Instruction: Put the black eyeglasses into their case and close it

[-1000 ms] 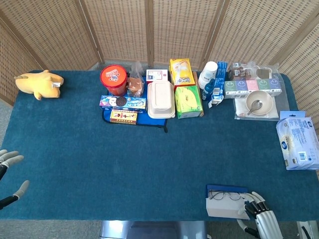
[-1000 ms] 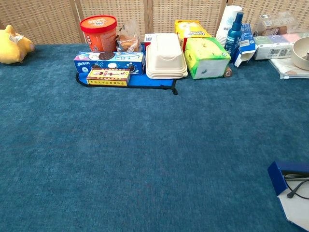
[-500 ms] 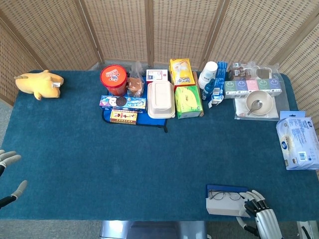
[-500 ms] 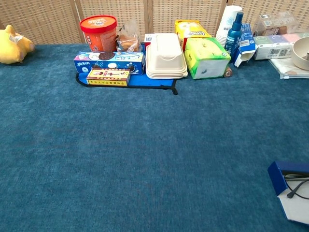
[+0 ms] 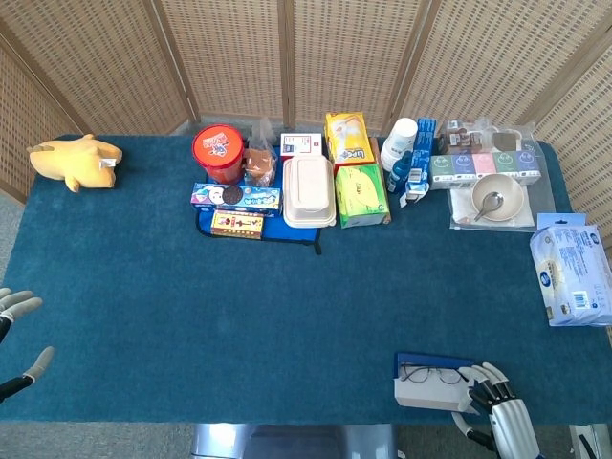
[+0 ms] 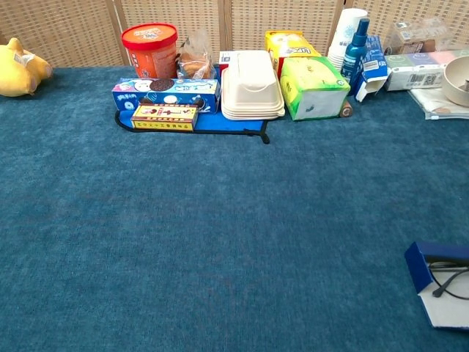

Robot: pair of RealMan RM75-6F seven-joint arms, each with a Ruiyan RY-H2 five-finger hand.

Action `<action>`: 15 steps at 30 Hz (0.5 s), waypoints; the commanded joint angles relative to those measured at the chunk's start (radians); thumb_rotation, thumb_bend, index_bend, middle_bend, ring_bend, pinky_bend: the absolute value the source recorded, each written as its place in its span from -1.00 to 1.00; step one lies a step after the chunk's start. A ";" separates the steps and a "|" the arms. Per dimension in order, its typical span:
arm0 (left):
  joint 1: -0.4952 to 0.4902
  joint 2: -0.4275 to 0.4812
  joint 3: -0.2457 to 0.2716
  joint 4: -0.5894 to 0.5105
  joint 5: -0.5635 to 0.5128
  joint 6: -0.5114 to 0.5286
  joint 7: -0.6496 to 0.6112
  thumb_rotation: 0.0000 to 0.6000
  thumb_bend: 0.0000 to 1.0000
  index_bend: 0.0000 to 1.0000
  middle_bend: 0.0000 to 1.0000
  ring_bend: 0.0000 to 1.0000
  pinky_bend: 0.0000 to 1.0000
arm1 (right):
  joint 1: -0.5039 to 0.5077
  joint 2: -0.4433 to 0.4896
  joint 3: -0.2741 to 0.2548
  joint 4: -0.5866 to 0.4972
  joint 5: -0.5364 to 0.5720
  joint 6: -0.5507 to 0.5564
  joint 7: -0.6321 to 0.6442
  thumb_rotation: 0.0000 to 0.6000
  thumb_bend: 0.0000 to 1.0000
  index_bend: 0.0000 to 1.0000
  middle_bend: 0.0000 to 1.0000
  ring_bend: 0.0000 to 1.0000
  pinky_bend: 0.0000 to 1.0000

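Observation:
The open blue eyeglasses case (image 5: pixel 432 362) lies by the table's near edge at the right, with its white lid (image 5: pixel 426 396) folded toward me. The thin-rimmed black eyeglasses (image 5: pixel 430 374) rest inside it. My right hand (image 5: pixel 499 413) reaches over the near edge just right of the case, fingers apart, fingertips (image 5: pixel 475 386) touching the lid's right end. The chest view shows the case's blue wall (image 6: pixel 417 265), one temple of the eyeglasses (image 6: pixel 448 283) and the lid (image 6: pixel 448 310) at the lower right, but no hand. My left hand (image 5: pixel 17 337) hangs at the far left edge, fingers spread and holding nothing.
A row of goods stands along the back: yellow plush toy (image 5: pixel 76 160), red tub (image 5: pixel 218 153), snack boxes (image 5: pixel 236 198), white clamshell box (image 5: pixel 308 191), green tissue pack (image 5: pixel 361 194), bottles (image 5: pixel 402 153), bowl with spoon (image 5: pixel 496 198). A wipes pack (image 5: pixel 572 270) lies at the right edge.
The white lid looks shorter in both views, its near edge lifted a little. My right hand has slid slightly away from me along the case's right end. The left hand has barely moved.

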 commanded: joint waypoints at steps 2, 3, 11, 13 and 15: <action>-0.001 -0.002 0.000 0.002 -0.001 -0.002 -0.001 1.00 -0.55 -0.52 -0.51 -0.69 -0.62 | 0.010 0.014 0.003 -0.034 -0.004 0.012 -0.013 1.00 -0.43 0.31 -0.41 -0.52 -0.62; -0.001 -0.003 0.000 0.004 -0.002 -0.002 -0.002 1.00 -0.55 -0.52 -0.51 -0.69 -0.62 | 0.013 0.018 0.004 -0.044 -0.006 0.015 -0.018 1.00 -0.43 0.31 -0.41 -0.52 -0.62; -0.005 -0.012 -0.001 0.013 -0.008 -0.010 -0.009 1.00 -0.55 -0.54 -0.51 -0.69 -0.62 | 0.044 0.067 0.009 -0.162 -0.016 0.008 -0.073 1.00 -0.43 0.31 -0.41 -0.52 -0.64; -0.006 -0.014 -0.001 0.016 -0.009 -0.011 -0.011 1.00 -0.55 -0.54 -0.51 -0.69 -0.62 | 0.054 0.084 0.014 -0.201 -0.014 -0.002 -0.087 1.00 -0.43 0.31 -0.41 -0.52 -0.65; -0.007 -0.015 -0.002 0.018 -0.011 -0.012 -0.012 1.00 -0.55 -0.54 -0.51 -0.69 -0.62 | 0.067 0.103 0.021 -0.241 -0.011 -0.016 -0.102 1.00 -0.43 0.31 -0.41 -0.52 -0.66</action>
